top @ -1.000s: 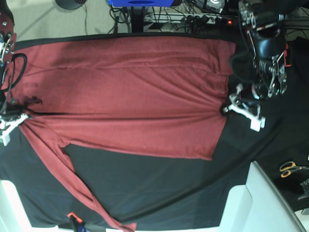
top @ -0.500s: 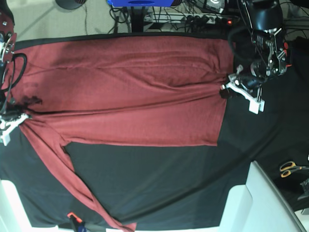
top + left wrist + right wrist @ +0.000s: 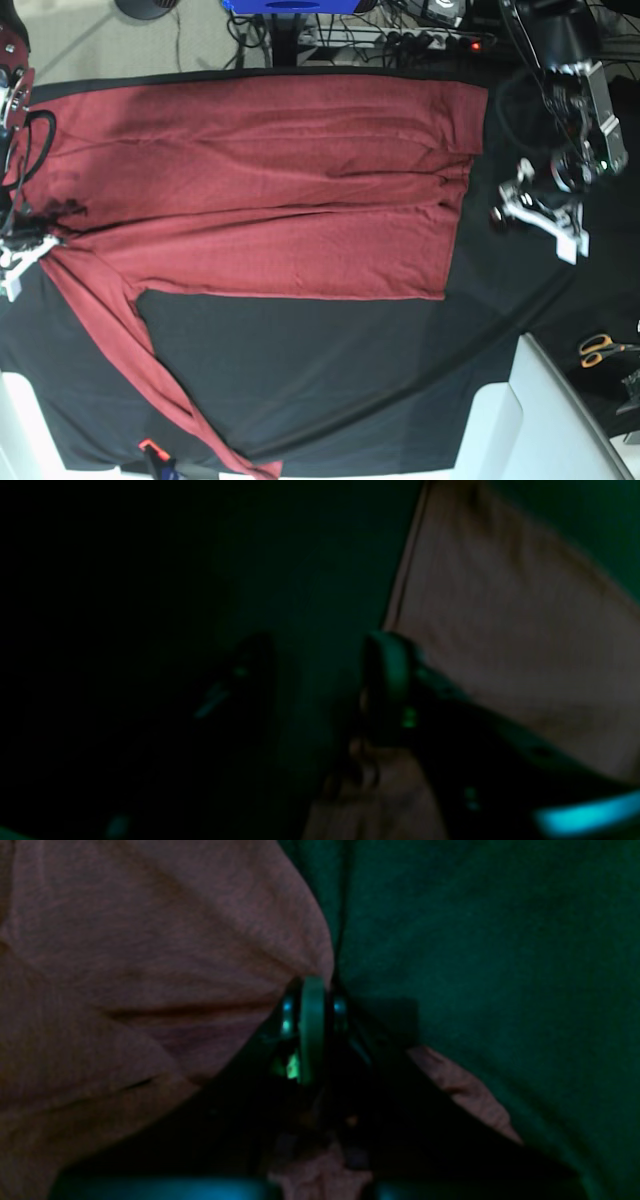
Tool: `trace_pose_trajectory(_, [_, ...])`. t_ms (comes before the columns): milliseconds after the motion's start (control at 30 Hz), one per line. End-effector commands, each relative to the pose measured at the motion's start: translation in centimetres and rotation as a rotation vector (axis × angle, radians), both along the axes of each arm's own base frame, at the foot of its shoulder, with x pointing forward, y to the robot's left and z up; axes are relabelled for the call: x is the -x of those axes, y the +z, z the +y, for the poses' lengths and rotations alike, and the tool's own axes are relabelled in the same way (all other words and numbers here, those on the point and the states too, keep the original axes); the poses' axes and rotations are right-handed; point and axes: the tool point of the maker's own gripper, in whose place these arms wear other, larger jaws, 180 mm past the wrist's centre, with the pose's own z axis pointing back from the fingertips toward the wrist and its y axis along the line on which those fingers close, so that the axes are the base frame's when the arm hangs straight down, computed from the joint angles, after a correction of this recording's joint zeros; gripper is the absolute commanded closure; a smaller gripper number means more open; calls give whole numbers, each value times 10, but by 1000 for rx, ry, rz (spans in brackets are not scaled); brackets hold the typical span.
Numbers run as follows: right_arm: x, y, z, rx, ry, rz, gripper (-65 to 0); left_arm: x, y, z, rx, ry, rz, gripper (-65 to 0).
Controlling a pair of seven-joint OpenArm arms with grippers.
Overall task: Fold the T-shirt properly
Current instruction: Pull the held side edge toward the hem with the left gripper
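Over the right side of the black cloth (image 3: 330, 400), the left gripper (image 3: 535, 208) now stands clear of the T-shirt (image 3: 260, 190), its jaws parted and holding nothing; half a second ago it was pinching the shirt's right edge and dragging it into gathers. That edge now lies released and nearly straight, with clear creases remaining where it was held. The left wrist view agrees: two separated fingers (image 3: 387, 680) sit beside the fabric, not around it. At the cloth's left edge, the right gripper (image 3: 22, 255) is clamped tight on the T-shirt, bunching it near the base of the sleeve (image 3: 150, 370), which trails toward the bottom edge. Judgement: the body appears spread flat and ready for a fold; the sleeve remains to be brought in. Scissors (image 3: 602, 348) lie near the right edge. No brand, label or legible writing is visible anywhere.
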Motion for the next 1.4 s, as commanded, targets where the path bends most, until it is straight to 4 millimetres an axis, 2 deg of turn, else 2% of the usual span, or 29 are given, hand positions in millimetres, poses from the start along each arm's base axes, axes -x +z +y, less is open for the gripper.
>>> trace_pose_trajectory(0, [-13,15,-9,14,1,-38,0,-19,17,2,-6,-8,-63,-334])
trace_pose_trajectory(133, [-13,15,-8,14,3,-38,0,-45,20,3,30,11,-78,-383])
trace_pose_trajectory(233, [-13,15,-8,14,3,-38,0,-63,11,0,90,38,-57,-385])
trace_pose_trajectory(333, [-14,15,-9,16,2,-39,0,-81,-3,-17,146,19,-8,-378])
trace_pose_trajectory(467, [-14,15,-9,16,2,-39,0,-104,-10,-35,153,-5,-18,-377])
trace_pose_trajectory(733, [-13,17,-14,23,-1,-39,0,-109,-46,-45,170,51,34,-375])
trace_pose_trajectory(1000, [-14,18,-14,23,-1,-41,0,-121,-42,-66,162,-2,20,-374])
trace_pose_trajectory(1133, [-15,19,-14,24,-1,-45,0,-123,-41,-69,159,-11,21,-369])
trace_pose_trajectory(1200, [-15,19,-14,24,-1,-45,0,-124,-41,-70,160,-12,17,-326])
trace_pose_trajectory(1367, [-15,19,-14,24,-1,-48,0,-124,-41,-71,163,-12,16,-143])
